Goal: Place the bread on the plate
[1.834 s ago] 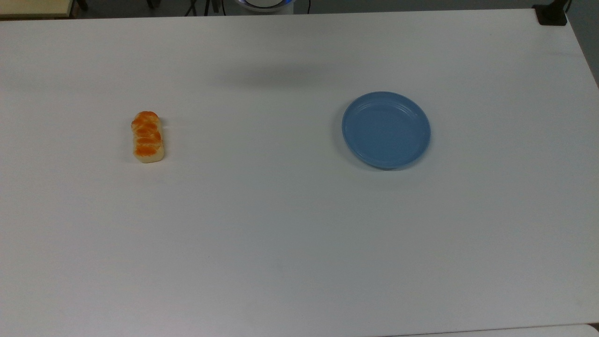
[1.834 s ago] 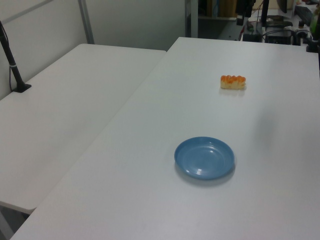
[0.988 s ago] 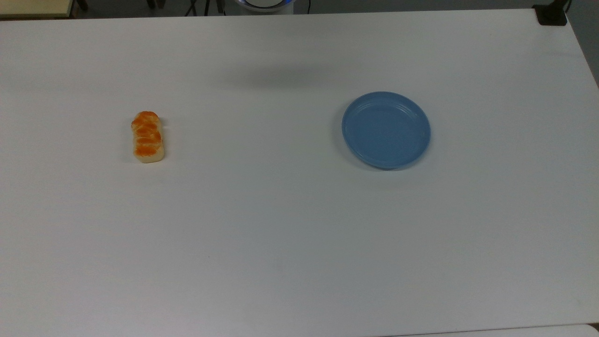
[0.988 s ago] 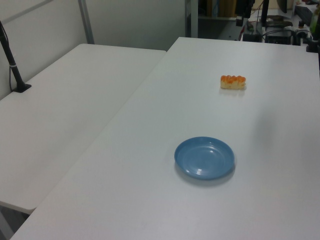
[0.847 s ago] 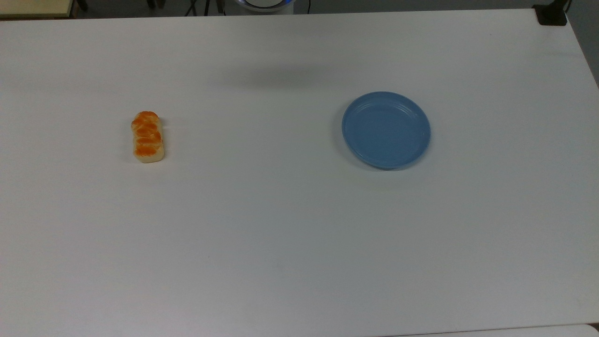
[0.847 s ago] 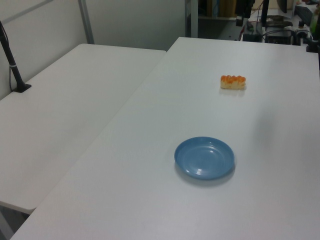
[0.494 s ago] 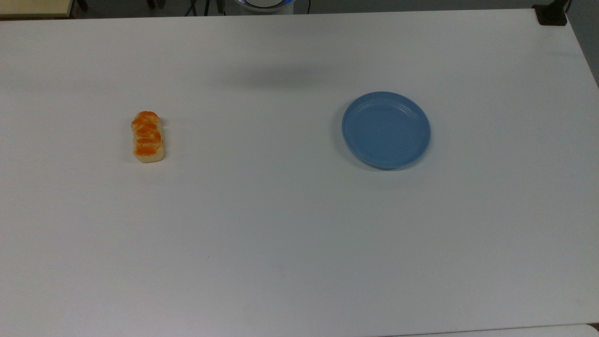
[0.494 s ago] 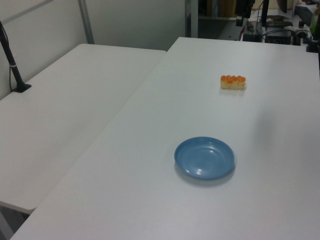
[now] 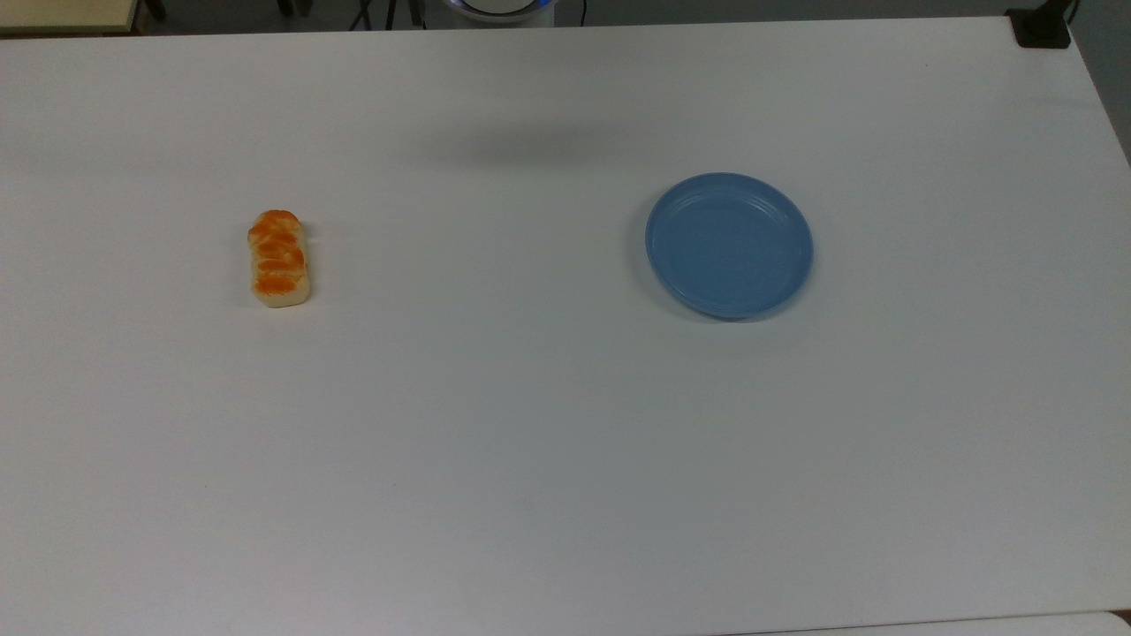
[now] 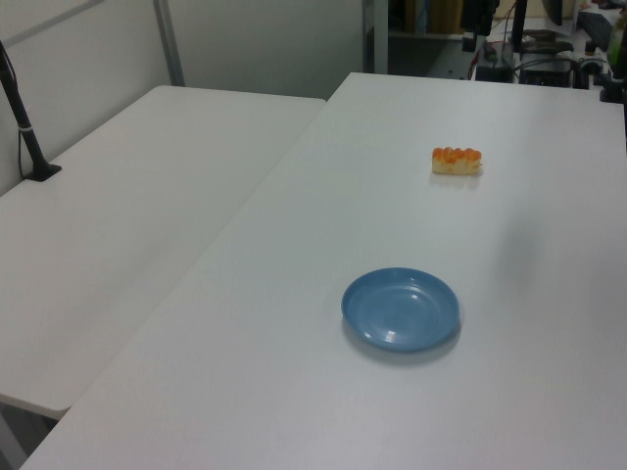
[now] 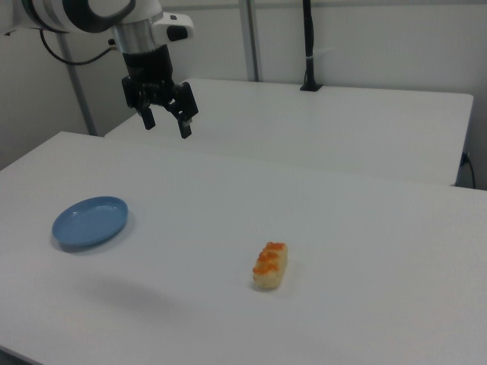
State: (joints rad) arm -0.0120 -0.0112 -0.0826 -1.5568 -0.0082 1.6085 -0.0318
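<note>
The bread (image 9: 279, 258) is a small cream loaf with an orange-brown segmented top, lying flat on the white table at the top view's left; it also shows as the bread (image 10: 457, 161) and the bread (image 11: 271, 265). The plate (image 9: 729, 245) is round, blue and bare, at the top view's right, also seen as the plate (image 10: 401, 308) and the plate (image 11: 90, 222). My gripper (image 11: 167, 122) hangs open high above the table, well away from both, with nothing between its fingers.
A second white table (image 10: 127, 215) adjoins at the left view's left, with a black clamp post (image 10: 27, 137) on it. A black clamp (image 9: 1041, 26) sits on the table's corner at the top view's upper right. Cluttered equipment (image 10: 549, 39) stands beyond the table's far end.
</note>
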